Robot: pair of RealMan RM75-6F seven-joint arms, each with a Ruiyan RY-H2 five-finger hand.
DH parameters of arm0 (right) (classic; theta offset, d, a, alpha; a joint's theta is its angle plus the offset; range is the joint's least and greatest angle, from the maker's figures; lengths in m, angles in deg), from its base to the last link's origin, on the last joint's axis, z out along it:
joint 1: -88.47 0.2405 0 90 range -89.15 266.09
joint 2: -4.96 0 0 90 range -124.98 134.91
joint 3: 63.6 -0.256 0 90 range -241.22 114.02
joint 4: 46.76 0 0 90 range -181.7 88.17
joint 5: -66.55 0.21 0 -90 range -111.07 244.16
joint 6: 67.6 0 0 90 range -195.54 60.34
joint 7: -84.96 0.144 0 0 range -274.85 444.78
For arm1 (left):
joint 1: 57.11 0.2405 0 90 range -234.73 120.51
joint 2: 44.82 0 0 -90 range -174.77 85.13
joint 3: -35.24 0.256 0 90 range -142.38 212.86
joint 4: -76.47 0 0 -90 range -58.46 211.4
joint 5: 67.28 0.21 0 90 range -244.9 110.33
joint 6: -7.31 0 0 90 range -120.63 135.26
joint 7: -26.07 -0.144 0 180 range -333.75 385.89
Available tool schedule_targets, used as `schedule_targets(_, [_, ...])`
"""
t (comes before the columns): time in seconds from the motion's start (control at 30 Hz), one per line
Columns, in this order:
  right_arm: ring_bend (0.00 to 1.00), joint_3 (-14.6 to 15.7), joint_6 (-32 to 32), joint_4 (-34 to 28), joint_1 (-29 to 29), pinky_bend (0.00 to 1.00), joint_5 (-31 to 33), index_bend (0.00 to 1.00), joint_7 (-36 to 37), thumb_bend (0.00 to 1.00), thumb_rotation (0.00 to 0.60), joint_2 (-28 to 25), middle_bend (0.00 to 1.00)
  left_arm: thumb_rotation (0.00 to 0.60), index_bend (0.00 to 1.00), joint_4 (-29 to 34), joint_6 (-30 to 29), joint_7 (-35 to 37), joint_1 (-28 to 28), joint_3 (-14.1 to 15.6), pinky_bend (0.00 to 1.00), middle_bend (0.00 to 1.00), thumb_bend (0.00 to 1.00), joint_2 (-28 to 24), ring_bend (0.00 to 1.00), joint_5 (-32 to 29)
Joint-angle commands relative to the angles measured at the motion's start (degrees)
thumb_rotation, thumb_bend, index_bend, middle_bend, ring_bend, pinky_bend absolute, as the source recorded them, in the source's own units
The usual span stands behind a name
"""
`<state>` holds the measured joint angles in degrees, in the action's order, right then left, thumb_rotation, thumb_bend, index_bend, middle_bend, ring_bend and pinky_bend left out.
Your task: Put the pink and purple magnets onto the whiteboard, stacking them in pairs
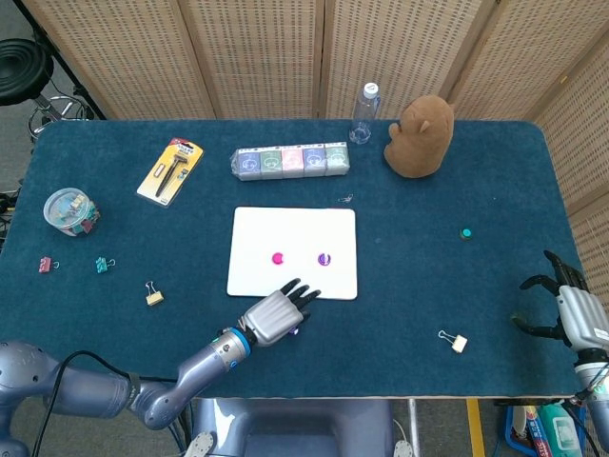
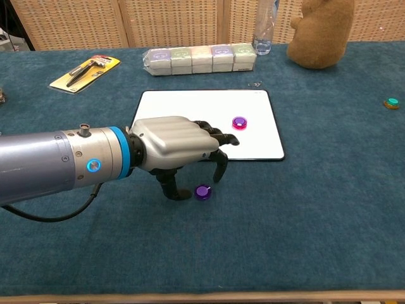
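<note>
Your tabletop point(image 1: 428, 286) is covered in dark blue cloth. On it you have the whiteboard point(image 1: 293, 251) near the middle, a loose purple magnet point(image 2: 202, 192) just off its near edge, a row of boxes point(image 1: 291, 161), a water bottle point(image 1: 363, 113) and a brown plush toy point(image 1: 420, 136) at the back, a carded tool point(image 1: 171, 170), a clip jar point(image 1: 70, 211), scattered binder clips point(image 1: 153, 294) and a teal magnet point(image 1: 466, 233).
</note>
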<state>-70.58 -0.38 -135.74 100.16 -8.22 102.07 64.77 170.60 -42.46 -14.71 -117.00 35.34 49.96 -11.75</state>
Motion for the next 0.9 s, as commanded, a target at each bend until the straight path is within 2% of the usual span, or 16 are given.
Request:
schedule_targets(0.03, [0.0,-0.02,-0.04,0.02,0.01,0.0,0.05,0.4,0.03,0.18,0.6,0.0,0.0,0.6,0.38,-0.09,0.12,0.05,0.03,-0.02,0.0,0.0,0.33,0.04,0.0,0.02])
schedule_targets(0.9, [0.0,0.0,-0.34,-0.01,0.03,0.0,0.13,0.4,0.35,0.18,0.6,-0.16,0.0,0.6,0.35,-1.39,1.23,-0.17,-0.08,0.21,0.0,0.0,0.33,1.51,0.0,-0.79])
